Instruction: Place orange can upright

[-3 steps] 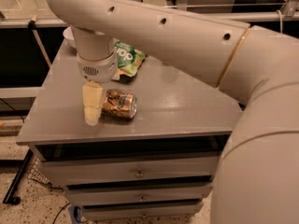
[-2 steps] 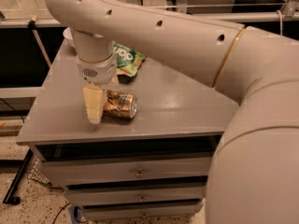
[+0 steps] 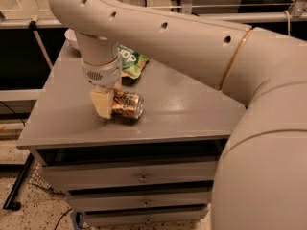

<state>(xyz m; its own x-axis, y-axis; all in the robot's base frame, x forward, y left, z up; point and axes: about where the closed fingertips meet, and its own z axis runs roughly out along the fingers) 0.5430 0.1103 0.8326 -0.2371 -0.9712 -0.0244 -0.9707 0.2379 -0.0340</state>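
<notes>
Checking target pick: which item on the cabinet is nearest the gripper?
The orange can, lying on its side right beside the gripper; the green bag sits farther back.

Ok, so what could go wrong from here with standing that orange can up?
The orange can lies on its side on the cabinet top, with the gripper at its left end. Being round, it might roll toward the front edge if it is nudged or slips. The green bag sits just behind it, so swinging the can upright could knock the bag.
</notes>
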